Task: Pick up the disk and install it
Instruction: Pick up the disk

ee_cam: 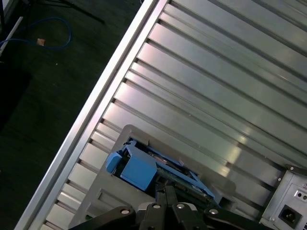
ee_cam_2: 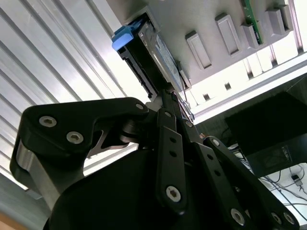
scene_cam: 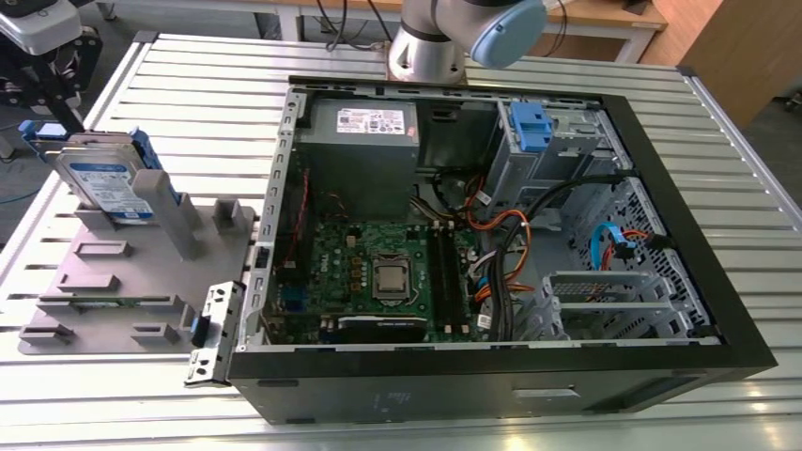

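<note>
The disk (scene_cam: 111, 183), silver-grey with a white-and-blue label and blue side rails, stands on edge in a grey holder (scene_cam: 126, 282) on the exterior view's left. My gripper (scene_cam: 53, 127) hangs at the disk's far upper end. In both wrist views its black fingers come together at the disk's edge. The second wrist view has the gripper (ee_cam_2: 165, 96) pressed against the disk (ee_cam_2: 160, 48) below its blue rail. The first wrist view looks down past the gripper (ee_cam: 165, 188) onto the blue rail of the disk (ee_cam: 144, 165). The gripper looks shut at the disk, with nothing between its fingers.
An open computer case (scene_cam: 701, 310) lies on the slatted metal table (scene_cam: 188, 85), right of the holder. Inside are a green mainboard (scene_cam: 376, 268), a grey power-supply box (scene_cam: 363, 122), loose cables and a drive bay with a blue latch (scene_cam: 532, 127). The arm's base (scene_cam: 433, 47) stands behind the case.
</note>
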Available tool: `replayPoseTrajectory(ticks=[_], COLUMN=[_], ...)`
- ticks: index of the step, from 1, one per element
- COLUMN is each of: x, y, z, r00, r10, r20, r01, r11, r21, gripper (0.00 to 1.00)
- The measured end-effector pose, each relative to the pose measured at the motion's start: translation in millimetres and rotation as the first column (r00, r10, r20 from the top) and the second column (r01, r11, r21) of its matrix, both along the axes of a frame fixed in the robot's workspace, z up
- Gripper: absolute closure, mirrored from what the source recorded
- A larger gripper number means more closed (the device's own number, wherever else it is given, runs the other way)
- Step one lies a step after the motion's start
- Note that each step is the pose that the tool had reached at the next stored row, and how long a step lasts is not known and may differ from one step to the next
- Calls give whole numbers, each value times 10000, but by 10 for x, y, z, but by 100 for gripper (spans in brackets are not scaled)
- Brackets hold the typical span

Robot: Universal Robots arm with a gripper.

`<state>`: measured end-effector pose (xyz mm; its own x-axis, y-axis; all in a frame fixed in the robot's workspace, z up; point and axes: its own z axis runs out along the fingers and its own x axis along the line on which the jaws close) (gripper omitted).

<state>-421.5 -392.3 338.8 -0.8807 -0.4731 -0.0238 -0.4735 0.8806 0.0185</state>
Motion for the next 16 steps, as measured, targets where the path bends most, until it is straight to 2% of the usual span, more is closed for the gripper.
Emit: replayPoseTrajectory(ticks=[12,16], x=[0,0], y=[0,0], z=[0,0], r00=[10000,9998], r10=[16,179], r20=[1,1], r01=[-16,-179], r11=[10000,9998], r21=[0,0], gripper=[89,89])
